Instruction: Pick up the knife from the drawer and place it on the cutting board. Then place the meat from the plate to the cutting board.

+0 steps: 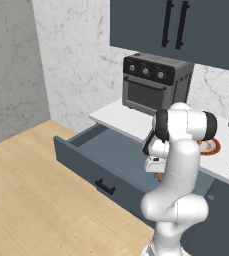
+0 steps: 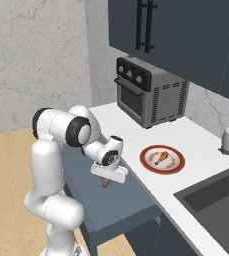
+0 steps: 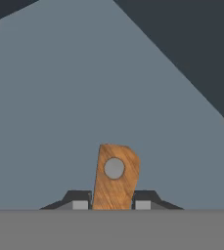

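Left base view shows the drawer point(image 1: 88, 150) pulled open below the white counter point(image 1: 118, 117). The plate point(image 2: 162, 159) sits on that counter carrying the meat point(image 2: 160, 157). The pincer point(image 3: 111, 204) clamps a brown wooden knife handle point(image 3: 114, 176) inside the drawer.

Wide dark blue-grey drawer point(image 1: 93, 150) with a black bar handle — its floor paler grey. Brown wood-grain knife handle point(image 3: 114, 177) with a grey rivet. Round white plate point(image 2: 162, 159), red-orange rim — white bench point(image 2: 196, 150), marbled grey-white wall.

One plate point(image 2: 162, 159) (one drawer point(image 1: 86, 160), one oven point(image 2: 148, 91))
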Motion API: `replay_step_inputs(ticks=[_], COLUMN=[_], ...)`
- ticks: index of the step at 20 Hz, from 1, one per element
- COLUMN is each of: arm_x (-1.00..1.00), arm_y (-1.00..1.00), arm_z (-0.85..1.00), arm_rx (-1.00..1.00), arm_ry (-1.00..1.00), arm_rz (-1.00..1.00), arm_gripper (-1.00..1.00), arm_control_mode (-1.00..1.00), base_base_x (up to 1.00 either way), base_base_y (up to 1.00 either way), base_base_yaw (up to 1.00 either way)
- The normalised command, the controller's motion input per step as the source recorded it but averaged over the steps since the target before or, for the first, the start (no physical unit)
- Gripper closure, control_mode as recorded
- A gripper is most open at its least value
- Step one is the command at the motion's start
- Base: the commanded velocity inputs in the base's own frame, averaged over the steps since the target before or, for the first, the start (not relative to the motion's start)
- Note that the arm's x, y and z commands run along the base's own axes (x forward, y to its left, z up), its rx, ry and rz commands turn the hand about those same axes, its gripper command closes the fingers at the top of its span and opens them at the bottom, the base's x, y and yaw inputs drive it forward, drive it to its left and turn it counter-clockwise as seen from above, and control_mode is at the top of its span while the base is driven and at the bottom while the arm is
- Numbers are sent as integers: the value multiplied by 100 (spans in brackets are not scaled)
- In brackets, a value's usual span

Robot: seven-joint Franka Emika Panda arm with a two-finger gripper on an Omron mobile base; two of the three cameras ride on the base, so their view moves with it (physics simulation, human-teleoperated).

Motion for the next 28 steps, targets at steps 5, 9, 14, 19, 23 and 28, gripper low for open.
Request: replay_step_inputs(ticks=[5, 9, 14, 19, 23, 28], arm_x=[-86, -66, -35, -33, -19, -21], arm_y=[62, 52, 3, 1, 0, -4], arm_z=[80, 79, 100, 100, 100, 100], arm_rx=[0, -8, -8, -2, 0, 3], arm_ry=[6, 1, -1, 0, 0, -9], arm_rz=[18, 25, 29, 24, 9, 5], arm_gripper=[100, 100, 100, 100, 100, 100], arm_control_mode=[-100, -100, -100, -100, -100, -100], base_base_x=[0, 0, 0, 0, 0, 0], base_base_y=[0, 0, 0, 0, 0, 0], base_base_yaw=[0, 0, 0, 0, 0, 0])
